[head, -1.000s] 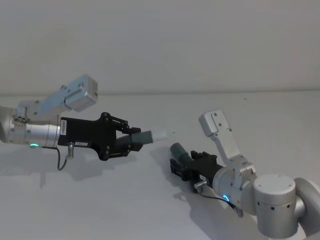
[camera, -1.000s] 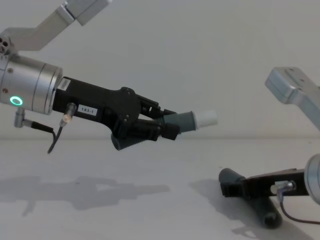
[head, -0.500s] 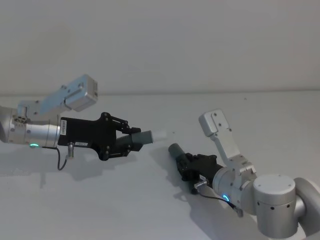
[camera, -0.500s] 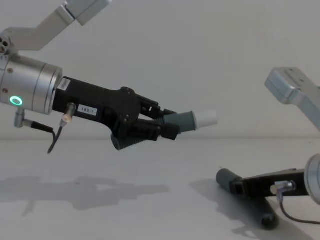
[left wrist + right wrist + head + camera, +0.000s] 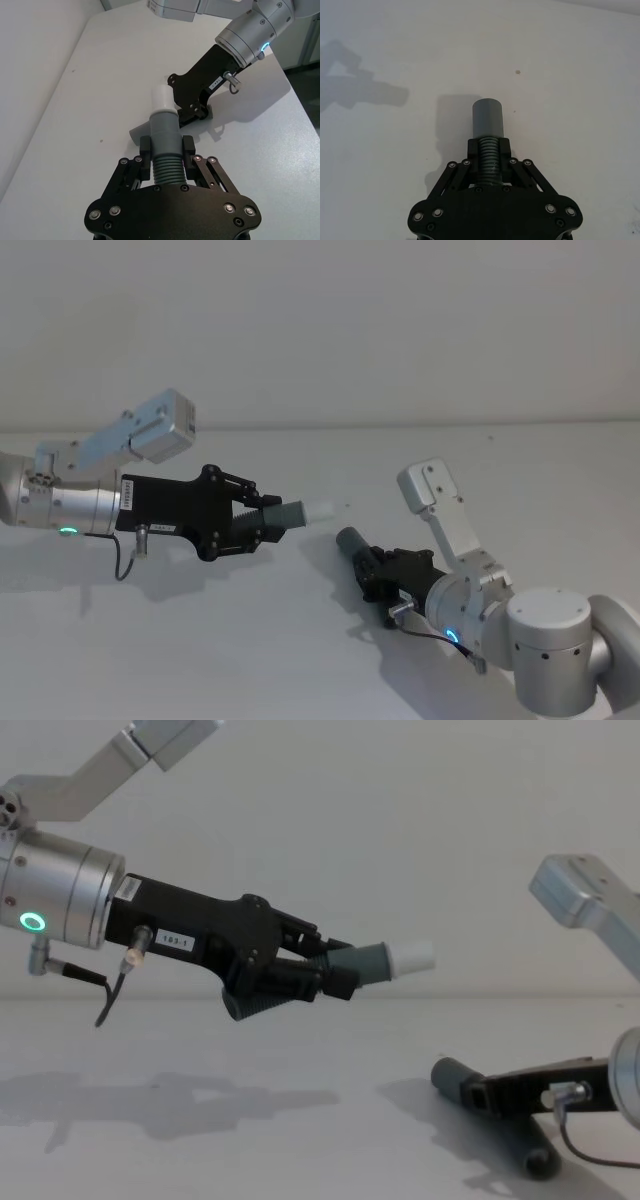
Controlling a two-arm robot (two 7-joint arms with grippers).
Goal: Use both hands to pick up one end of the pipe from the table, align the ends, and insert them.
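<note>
My left gripper (image 5: 270, 523) hangs above the table (image 5: 200, 660), shut on the ribbed middle of the white-tipped pipe piece (image 5: 300, 511). Its white end (image 5: 412, 956) points right and slightly up. In the left wrist view that piece (image 5: 165, 145) sticks straight out between the fingers. Low at the right, my right gripper (image 5: 375, 575) is shut on the ribs of the other grey piece (image 5: 352, 542). That piece lies low on the table, its open round mouth (image 5: 488, 107) facing the left gripper. In the chest view it (image 5: 450, 1075) slants down to the right behind the right gripper (image 5: 480, 1095).
The white table stretches bare around both arms, with shadows under the left arm (image 5: 180, 1095). A small dark speck (image 5: 518, 72) marks the surface beyond the right gripper. A pale wall stands behind the table's far edge (image 5: 400, 425).
The right gripper's jaws have closed on the grey piece, which shifted slightly toward the left gripper. The left gripper and its white-tipped piece have stayed still.
</note>
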